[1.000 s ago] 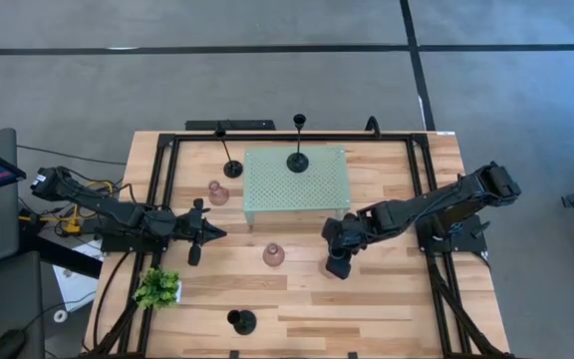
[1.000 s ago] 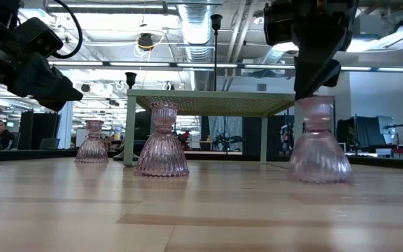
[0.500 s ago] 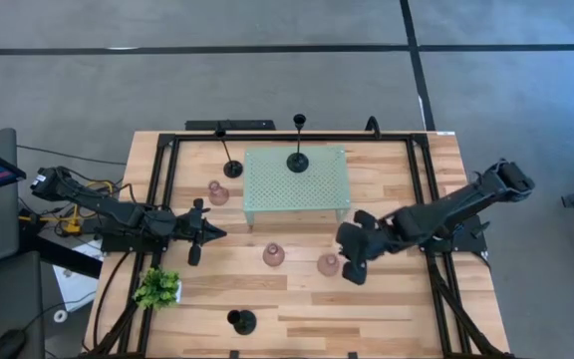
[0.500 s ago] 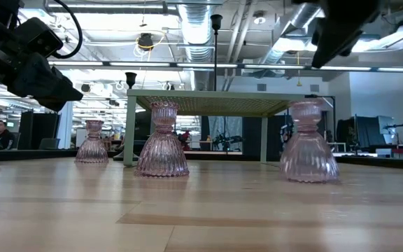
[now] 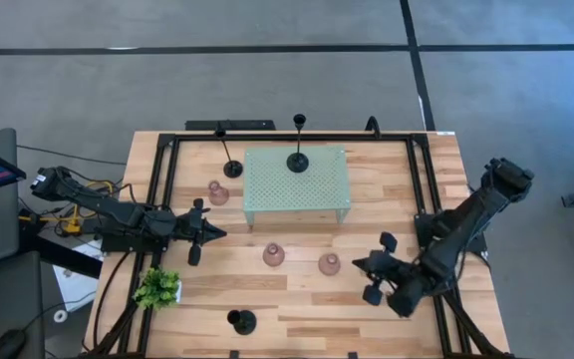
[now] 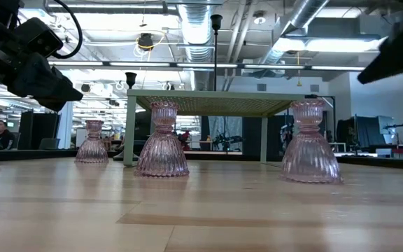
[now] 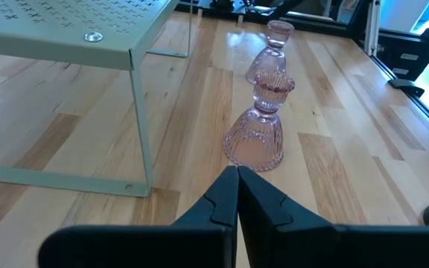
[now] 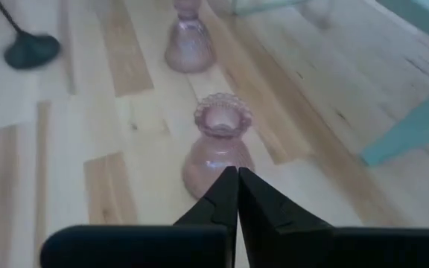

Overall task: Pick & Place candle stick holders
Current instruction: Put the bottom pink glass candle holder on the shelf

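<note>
Three pinkish holders stand upright on their bases: one at the left, one at the middle, one just right of it. One black holder stands on the pale green stand, one at the stand's far left corner, one near the front edge. My right gripper is shut and empty, raised just right of the right pink holder. My left gripper is shut and empty, left of the middle pink holder.
A small green plant sits at the front left. The stand's legs rise from the table between my left gripper and the far side. Bare wood lies along the front, right of the front black holder.
My right gripper has let go of the right pink holder, risen, and drawn back toward the table's right and near edges. The holder stays upright on the table beside the middle pink one.
</note>
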Robot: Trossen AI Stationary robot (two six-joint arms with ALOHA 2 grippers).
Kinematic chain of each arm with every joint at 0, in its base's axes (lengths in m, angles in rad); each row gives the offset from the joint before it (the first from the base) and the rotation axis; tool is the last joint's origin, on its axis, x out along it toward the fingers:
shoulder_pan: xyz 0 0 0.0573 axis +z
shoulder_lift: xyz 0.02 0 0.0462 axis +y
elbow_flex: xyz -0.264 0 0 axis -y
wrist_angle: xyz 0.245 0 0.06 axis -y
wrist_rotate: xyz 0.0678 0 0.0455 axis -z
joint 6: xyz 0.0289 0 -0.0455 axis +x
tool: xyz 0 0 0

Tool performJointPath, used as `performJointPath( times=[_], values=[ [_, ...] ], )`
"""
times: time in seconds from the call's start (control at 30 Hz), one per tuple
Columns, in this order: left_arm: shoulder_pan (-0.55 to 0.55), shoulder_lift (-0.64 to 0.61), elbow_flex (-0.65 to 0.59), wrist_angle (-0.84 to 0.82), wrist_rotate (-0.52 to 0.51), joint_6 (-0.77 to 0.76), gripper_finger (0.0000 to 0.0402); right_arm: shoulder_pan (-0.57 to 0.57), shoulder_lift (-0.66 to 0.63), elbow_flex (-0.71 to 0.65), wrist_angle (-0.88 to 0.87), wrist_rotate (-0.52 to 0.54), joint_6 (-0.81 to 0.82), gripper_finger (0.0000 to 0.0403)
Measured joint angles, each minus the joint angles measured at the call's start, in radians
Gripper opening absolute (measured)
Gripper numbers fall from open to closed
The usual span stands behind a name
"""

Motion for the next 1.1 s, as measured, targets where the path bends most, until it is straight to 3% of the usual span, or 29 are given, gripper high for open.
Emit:
performJointPath(
  times=[0.3, 0.43, 0.77, 0.93, 1.1],
  values=[
    [0.0, 0.0, 0.0, 0.0, 0.0, 0.002, 0.0008, -0.009, 0.059, -0.224, 0.453, 0.006, -0.041, 0.0028],
    [0.0, 0.0, 0.0, 0.0, 0.0, 0.003, 0.0008, -0.038, 0.145, -0.242, 0.584, -0.008, -0.111, 0.0085],
    [0.0, 0.0, 0.0, 0.0, 0.0, 0.004, 0.0008, -0.09, 0.275, -0.24, 0.819, -0.008, -0.132, 0.028],
    [0.0, 0.0, 0.0, 0.0, 0.0, 0.003, 0.0008, -0.141, 0.313, -0.238, 0.859, -0.009, -0.133, 0.0324],
    [0.0, 0.005, 0.0, 0.0, 0.0, 0.004, 0.0008, -0.198, 0.357, -0.207, 0.874, -0.018, -0.161, 0.0332]
  ],
)
